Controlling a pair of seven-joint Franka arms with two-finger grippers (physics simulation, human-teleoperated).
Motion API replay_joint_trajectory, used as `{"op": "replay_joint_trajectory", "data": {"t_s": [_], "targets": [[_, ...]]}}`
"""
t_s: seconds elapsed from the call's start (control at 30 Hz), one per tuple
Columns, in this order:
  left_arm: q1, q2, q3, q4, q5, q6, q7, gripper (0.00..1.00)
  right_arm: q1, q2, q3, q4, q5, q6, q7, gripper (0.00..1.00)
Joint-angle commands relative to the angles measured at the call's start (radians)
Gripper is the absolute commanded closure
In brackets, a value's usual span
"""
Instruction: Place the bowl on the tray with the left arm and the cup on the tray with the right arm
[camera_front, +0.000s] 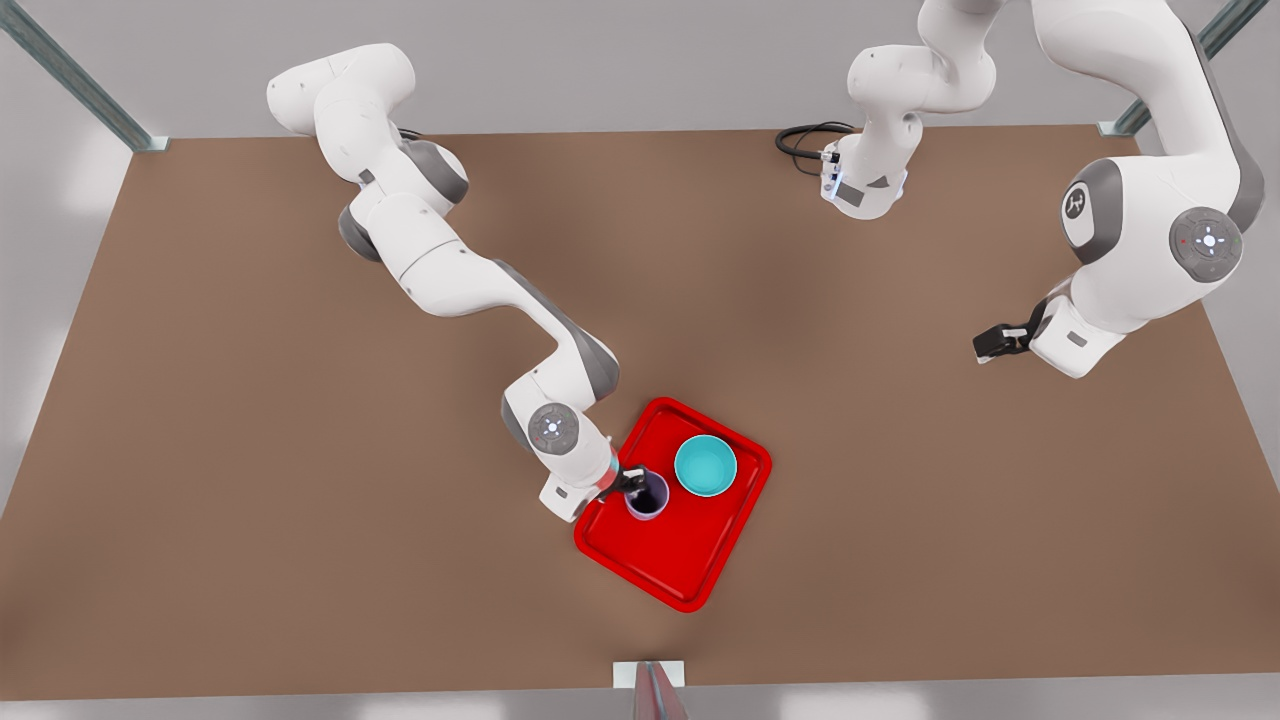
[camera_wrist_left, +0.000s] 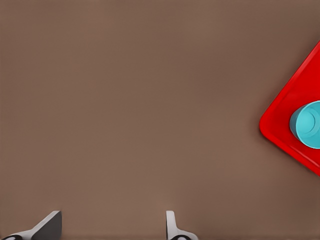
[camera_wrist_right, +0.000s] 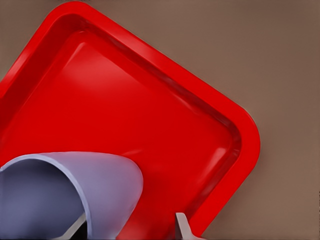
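The red tray (camera_front: 690, 560) lies near the table's front middle. The teal bowl (camera_front: 705, 465) stands in the tray's far part, seen also as bowl (camera_wrist_left: 307, 125) on the tray's corner (camera_wrist_left: 280, 120). The lavender cup (camera_front: 647, 495) stands upright on the tray beside the bowl. My right gripper (camera_front: 630, 482) is open at the cup (camera_wrist_right: 100, 185), one finger inside the rim and the other finger (camera_wrist_right: 184, 227) outside, apart from the wall. Over bare table at the front view's right, my left gripper (camera_front: 990, 345) waits open, its fingertips (camera_wrist_left: 50, 225) wide apart.
Bare tray floor (camera_wrist_right: 140, 110) stretches beyond the cup to the raised rim (camera_wrist_right: 245, 145). A black cable (camera_front: 805, 140) lies at the table's back edge. Metal frame posts stand at the table corners and front middle (camera_front: 655, 695).
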Motion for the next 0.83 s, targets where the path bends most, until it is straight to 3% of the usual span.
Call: {"op": "replay_joint_trajectory", "data": {"t_s": [0.0, 0.17, 0.27, 0.3, 0.37, 0.43, 0.57, 0.63, 0.67, 0.73, 0.8], "targets": [[0.000, 0.000, 0.000, 0.000, 0.000, 0.000, 0.000, 0.00, 0.000, -0.002, 0.000, 0.000, 0.000, 0.000, 0.000, 0.00], [0.000, 0.000, 0.000, 0.000, 0.000, 0.000, 0.000, 0.00, 0.012, -0.098, -0.040, -0.003, 0.012, -0.055, 0.003, 0.00], [0.000, 0.000, 0.000, 0.000, 0.000, -0.002, 0.000, 0.00, 0.012, -0.249, -0.037, -0.003, 0.020, -0.213, 0.002, 0.00], [0.000, 0.000, 0.000, 0.000, 0.000, 0.000, 0.000, 0.00, -0.021, -0.372, -0.035, -0.062, 0.063, -0.278, 0.000, 0.00], [0.000, 0.000, 0.000, 0.000, 0.000, 0.000, 0.000, 0.00, -0.412, -0.779, -0.034, -0.549, 0.250, -0.307, -0.236, 0.00], [0.000, 0.000, 0.000, 0.000, 0.000, 0.000, 0.000, 0.00, -0.656, -0.959, -0.043, -0.678, 0.242, -0.368, -0.571, 0.00], [0.000, 0.000, 0.000, 0.000, 0.000, 0.000, 0.000, 0.00, -0.494, -1.138, -0.198, -0.764, 0.230, -0.601, -0.382, 0.00], [-0.001, 0.000, 0.000, 0.002, 0.000, 0.000, 0.002, 0.00, -0.474, -1.137, -0.210, -0.756, 0.232, -0.603, -0.383, 0.00], [-0.006, 0.006, 0.002, 0.006, 0.001, 0.000, 0.008, 0.00, -0.364, -1.138, -0.331, -0.765, 0.232, -0.604, -0.385, 0.00], [-0.014, 0.031, 0.000, 0.096, -0.002, 0.000, 0.000, 0.00, -0.334, -1.137, -0.373, -0.750, 0.235, -0.634, -0.380, 0.00], [-0.132, 0.086, -0.081, 0.274, -0.002, -0.152, -0.073, 0.00, -0.331, -1.137, -0.371, -0.750, 0.232, -0.630, -0.380, 0.00]]}}
